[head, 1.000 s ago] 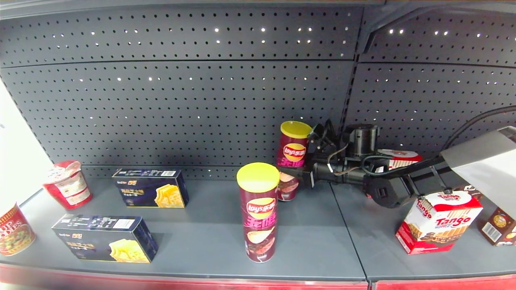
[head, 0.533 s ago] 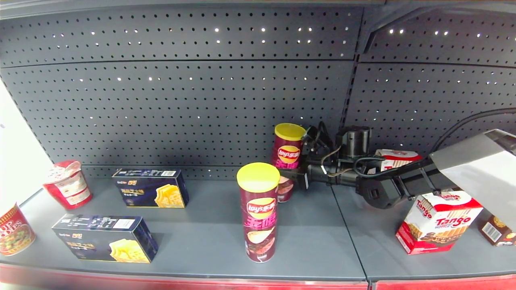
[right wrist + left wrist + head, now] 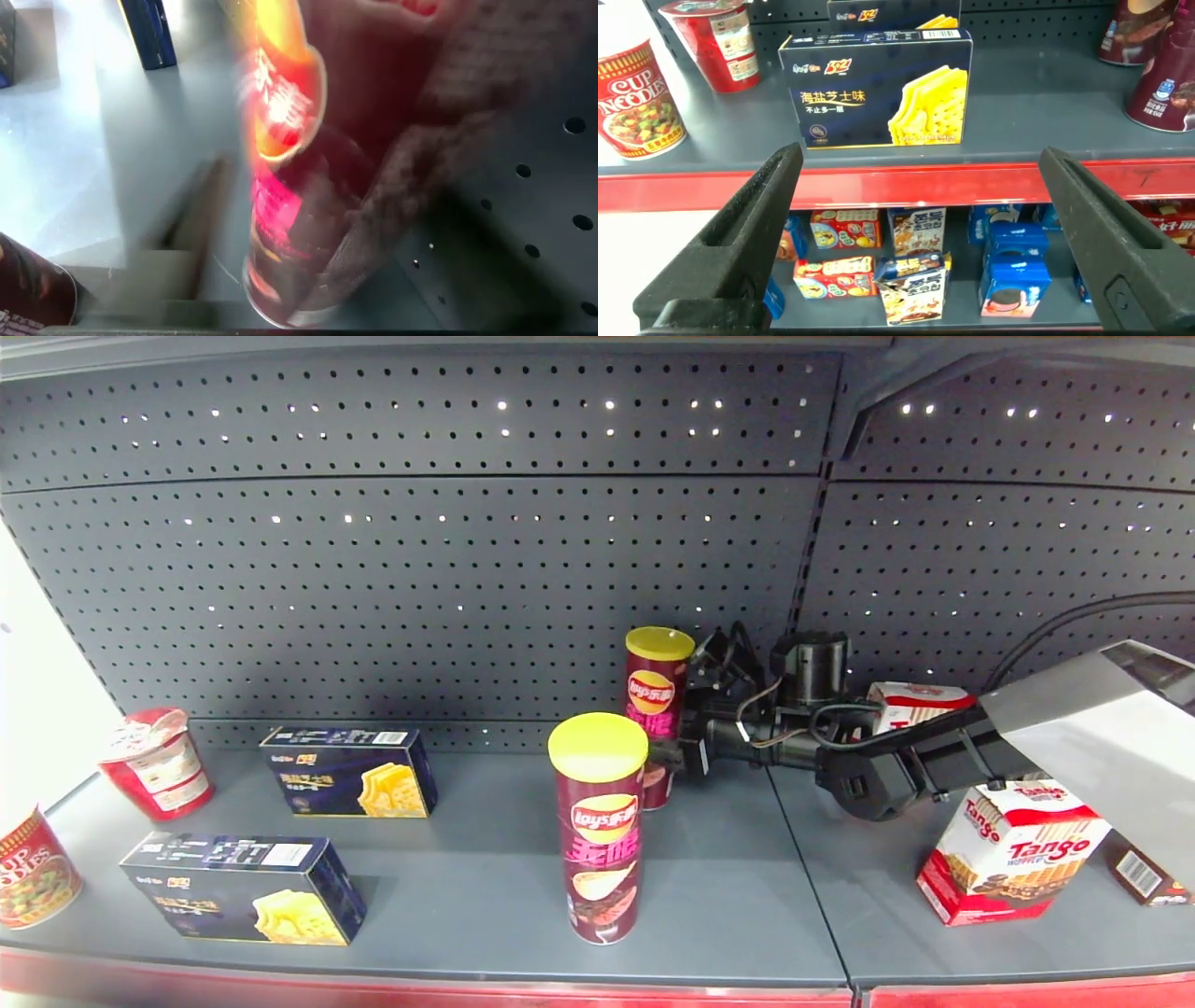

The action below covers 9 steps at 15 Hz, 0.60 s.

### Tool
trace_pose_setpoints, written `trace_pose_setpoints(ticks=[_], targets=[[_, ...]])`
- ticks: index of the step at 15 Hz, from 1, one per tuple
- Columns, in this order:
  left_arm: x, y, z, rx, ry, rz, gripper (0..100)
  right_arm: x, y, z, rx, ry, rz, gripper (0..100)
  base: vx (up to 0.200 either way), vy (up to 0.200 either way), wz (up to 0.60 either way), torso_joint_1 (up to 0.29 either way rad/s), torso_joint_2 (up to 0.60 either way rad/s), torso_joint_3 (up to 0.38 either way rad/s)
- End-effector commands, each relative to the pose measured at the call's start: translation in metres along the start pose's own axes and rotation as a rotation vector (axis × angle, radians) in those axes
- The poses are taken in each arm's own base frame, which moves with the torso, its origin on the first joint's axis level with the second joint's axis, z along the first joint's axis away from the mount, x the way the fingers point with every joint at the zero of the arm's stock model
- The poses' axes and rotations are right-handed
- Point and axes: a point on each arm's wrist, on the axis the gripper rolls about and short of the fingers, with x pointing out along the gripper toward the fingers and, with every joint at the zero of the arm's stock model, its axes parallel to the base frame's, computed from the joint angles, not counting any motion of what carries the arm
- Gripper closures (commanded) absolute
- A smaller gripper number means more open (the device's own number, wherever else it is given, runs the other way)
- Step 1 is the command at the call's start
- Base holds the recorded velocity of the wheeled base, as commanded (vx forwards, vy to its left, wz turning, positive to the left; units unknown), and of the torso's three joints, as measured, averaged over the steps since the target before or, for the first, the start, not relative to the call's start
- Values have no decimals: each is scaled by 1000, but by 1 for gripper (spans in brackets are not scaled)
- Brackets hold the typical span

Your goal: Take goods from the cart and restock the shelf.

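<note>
A maroon chips can (image 3: 656, 695) with a yellow lid stands upright at the back of the grey shelf (image 3: 467, 877), near the pegboard wall. My right gripper (image 3: 676, 749) is opening around its lower body from the right side. In the right wrist view the chips can (image 3: 290, 159) sits between the fingers (image 3: 420, 187). A second chips can (image 3: 599, 831) stands free just in front of it, partly hiding its base. My left gripper (image 3: 915, 252) hangs open with nothing in it, in front of the shelf's red front edge (image 3: 896, 173).
Two dark blue cracker boxes (image 3: 350, 771) (image 3: 247, 889) and two red noodle cups (image 3: 156, 761) (image 3: 33, 870) stand on the left. A red-and-white wafer box (image 3: 1018, 851) and another box (image 3: 910, 702) stand on the right. Several packages (image 3: 915, 271) fill the lower shelf.
My right gripper has carried the chips can to the left and a little lower and deeper, closer to the pegboard. Everything else on the shelf has stayed put.
</note>
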Motion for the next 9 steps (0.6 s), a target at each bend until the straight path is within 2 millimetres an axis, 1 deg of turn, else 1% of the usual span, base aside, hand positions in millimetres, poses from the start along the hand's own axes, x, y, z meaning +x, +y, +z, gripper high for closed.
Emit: trace_pose_setpoints(ticks=[1, 3, 5, 7, 9], targets=[[0, 0, 0, 0, 0, 0, 0, -1, 1, -1, 3, 4, 3, 0, 0, 0, 0, 0, 0, 0], [0, 0, 0, 0, 2, 0, 0, -3, 2, -1, 7, 9, 2, 0, 0, 0, 0, 0, 0, 0], [0, 0, 0, 0, 0, 0, 0, -11, 5, -4, 5, 28, 0, 0, 0, 0, 0, 0, 0, 0], [0, 0, 0, 0, 2, 0, 0, -20, 3, -10, 2, 50, -14, 0, 0, 0, 0, 0, 0, 0], [0, 0, 0, 0, 0, 0, 0, -25, 1, -11, -1, 50, -33, 0, 0, 0, 0, 0, 0, 0]])
